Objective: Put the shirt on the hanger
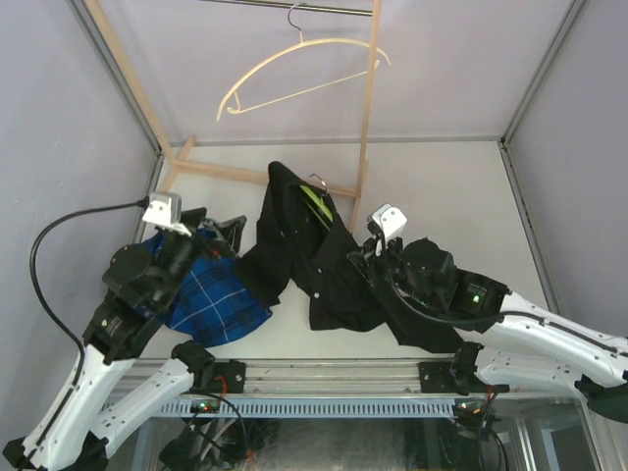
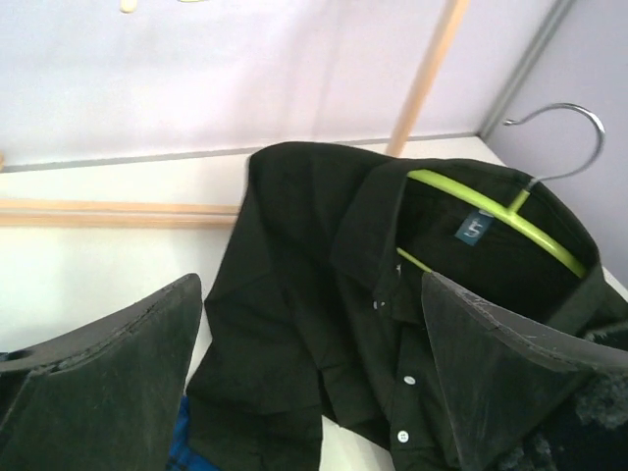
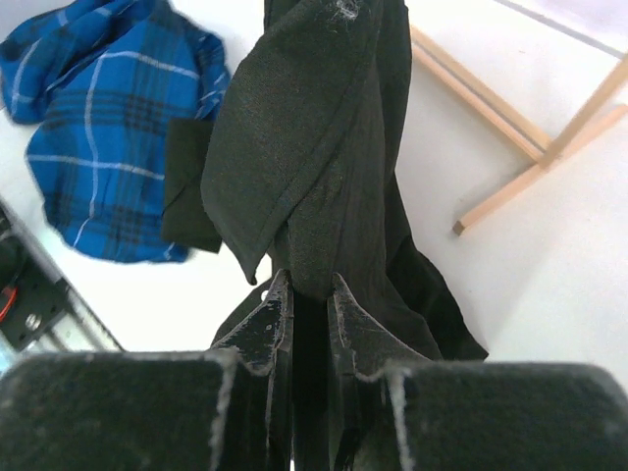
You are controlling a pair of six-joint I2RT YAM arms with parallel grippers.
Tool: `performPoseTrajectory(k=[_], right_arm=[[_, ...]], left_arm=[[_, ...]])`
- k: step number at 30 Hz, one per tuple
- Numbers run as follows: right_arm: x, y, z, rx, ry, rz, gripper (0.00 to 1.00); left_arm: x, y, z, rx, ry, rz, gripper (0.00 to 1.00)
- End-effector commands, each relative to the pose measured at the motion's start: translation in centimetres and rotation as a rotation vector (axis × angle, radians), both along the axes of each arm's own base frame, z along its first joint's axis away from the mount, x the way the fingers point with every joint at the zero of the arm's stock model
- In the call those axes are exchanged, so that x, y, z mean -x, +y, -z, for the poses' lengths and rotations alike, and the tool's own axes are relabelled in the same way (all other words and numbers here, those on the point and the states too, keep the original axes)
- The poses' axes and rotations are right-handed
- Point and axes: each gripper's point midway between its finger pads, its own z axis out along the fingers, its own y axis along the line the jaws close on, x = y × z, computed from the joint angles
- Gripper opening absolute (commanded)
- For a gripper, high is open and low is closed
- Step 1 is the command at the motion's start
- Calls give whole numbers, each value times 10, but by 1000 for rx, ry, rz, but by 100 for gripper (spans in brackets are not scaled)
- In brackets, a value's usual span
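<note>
The left gripper [image 2: 312,283] is released, its jaws spread wide with nothing between them. Just ahead of it is the plain black long-sleeved button-up shirt [image 2: 294,324]. The shirt's collar is wrapped over the thin lime-green plastic hanger [image 2: 491,211], whose metal hook points up ahead and to this gripper's right. The right gripper [image 3: 309,285] is clenched on a fold of the black shirt, which stretches away ahead of its fingertips. A crumpled blue plaid shirt [image 3: 108,128] lies on the white table [image 1: 471,196] to this gripper's left.
</note>
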Motion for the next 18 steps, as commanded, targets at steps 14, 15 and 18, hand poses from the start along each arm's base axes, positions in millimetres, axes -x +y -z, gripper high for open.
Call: performPoseTrajectory(k=[14,15,18], right_arm=[[-80,-23,-112,-282,-55,387,0],[-82,-23,-119,-286,-67,390,0],[-85,-25,-143,-298,-103,404,0]], left_arm=[[-20,29,35,-110,91,-151,96],[-18,32,41,-119,96,-155,96],[-13,39,57,-126,114,-181,96]])
